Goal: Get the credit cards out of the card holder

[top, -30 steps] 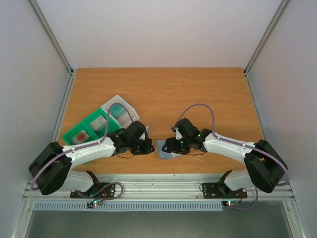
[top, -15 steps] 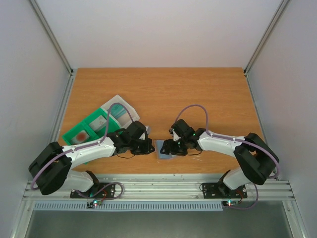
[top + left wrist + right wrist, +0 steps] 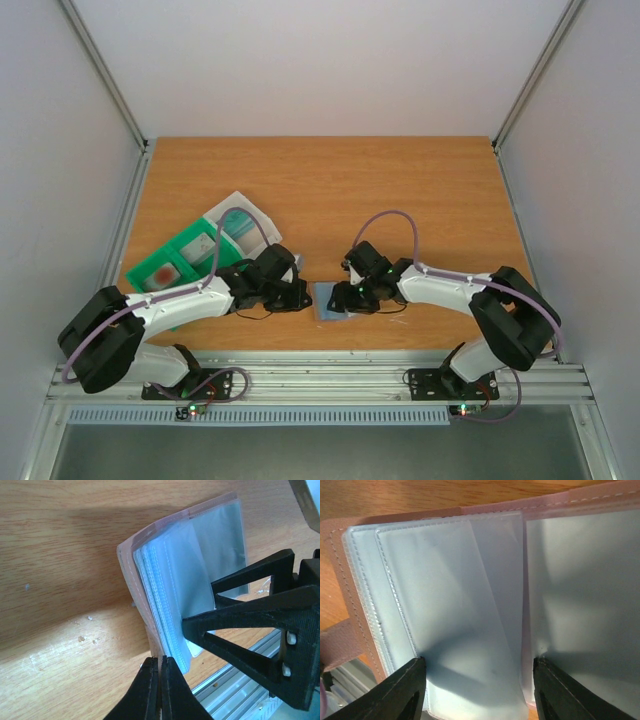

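From above, two arms are meeting over one card holder (image 3: 328,304), which is lying open near the front edge of the table (image 3: 400,180). One green tray (image 3: 165,268) is sitting to the left.

In the left wrist view, the left gripper (image 3: 159,667) is pinching the holder's pink cover edge.

In the right wrist view, the right gripper (image 3: 479,690) is standing spread astride several cloudy sleeves (image 3: 445,605). Whether credit cards are sitting inside is hard to tell.

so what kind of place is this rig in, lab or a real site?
Most likely a lab test cell, not a home or shop: a wooden table boxed in by plain white panels on aluminium posts, with two arms bolted to a metal rail at its near edge.
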You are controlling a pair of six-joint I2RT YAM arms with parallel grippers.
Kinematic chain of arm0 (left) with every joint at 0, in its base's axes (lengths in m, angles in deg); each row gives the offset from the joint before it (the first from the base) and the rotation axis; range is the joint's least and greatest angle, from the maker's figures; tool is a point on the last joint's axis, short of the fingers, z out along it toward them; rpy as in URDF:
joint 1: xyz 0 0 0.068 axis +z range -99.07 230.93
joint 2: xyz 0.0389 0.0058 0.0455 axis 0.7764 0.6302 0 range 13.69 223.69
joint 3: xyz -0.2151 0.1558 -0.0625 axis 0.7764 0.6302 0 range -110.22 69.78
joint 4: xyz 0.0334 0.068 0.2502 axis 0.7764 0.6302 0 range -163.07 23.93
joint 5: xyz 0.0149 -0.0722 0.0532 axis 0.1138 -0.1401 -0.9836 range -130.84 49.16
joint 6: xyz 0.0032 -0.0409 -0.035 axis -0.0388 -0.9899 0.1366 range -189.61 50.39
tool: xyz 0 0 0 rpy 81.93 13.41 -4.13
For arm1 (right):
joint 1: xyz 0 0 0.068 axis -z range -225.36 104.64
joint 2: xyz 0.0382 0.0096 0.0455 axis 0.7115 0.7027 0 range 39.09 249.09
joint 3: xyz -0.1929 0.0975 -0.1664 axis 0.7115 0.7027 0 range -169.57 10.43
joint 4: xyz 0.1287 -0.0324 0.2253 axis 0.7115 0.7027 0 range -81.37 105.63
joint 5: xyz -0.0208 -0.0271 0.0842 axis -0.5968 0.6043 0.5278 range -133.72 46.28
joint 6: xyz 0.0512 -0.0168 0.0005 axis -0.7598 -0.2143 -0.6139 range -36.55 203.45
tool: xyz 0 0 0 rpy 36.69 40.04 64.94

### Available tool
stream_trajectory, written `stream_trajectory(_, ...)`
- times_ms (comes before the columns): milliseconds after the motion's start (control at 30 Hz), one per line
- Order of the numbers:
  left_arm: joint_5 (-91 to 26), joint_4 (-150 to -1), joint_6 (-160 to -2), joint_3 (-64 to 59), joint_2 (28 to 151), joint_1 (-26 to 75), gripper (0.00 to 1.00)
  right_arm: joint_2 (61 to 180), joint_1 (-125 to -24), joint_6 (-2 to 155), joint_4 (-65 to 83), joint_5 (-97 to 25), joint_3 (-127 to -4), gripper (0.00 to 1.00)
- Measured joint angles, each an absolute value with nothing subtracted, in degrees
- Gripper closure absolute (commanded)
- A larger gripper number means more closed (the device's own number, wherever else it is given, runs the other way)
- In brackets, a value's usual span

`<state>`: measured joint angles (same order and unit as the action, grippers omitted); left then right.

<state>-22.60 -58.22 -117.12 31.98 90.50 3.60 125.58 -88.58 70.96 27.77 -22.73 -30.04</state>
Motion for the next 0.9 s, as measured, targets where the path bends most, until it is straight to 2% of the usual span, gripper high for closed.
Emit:
stream_trajectory(200,-22.4,-58.2,-116.7,32.0,90.5,3.6,1.0,122.8,-88.7,72.2,33.7,-29.5,-30.3,0.53)
stream_trajectory(500,-21.1,-57.0,-115.0,31.6,90.5,3.6,1.0,114.8,-88.8,71.9,45.7,-39.4,-31.9,0.58)
stream_trajectory(567,-20.6,-56.8,-114.3,31.0,90.5,3.6,1.0,111.6,-88.8,71.9,47.1,-39.2,-33.2,0.54)
stream_trajectory(700,-20.0,-56.8,-114.1,30.9,90.5,3.6,1.0,111.1,-89.0,73.3,43.7,-32.7,-33.4,0.38)
stream_trajectory(900,-19.2,-56.8,-114.1,30.9,90.5,3.6,0.99,115.6,-90.5,75.0,37.9,-26.5,-33.4,0.32)
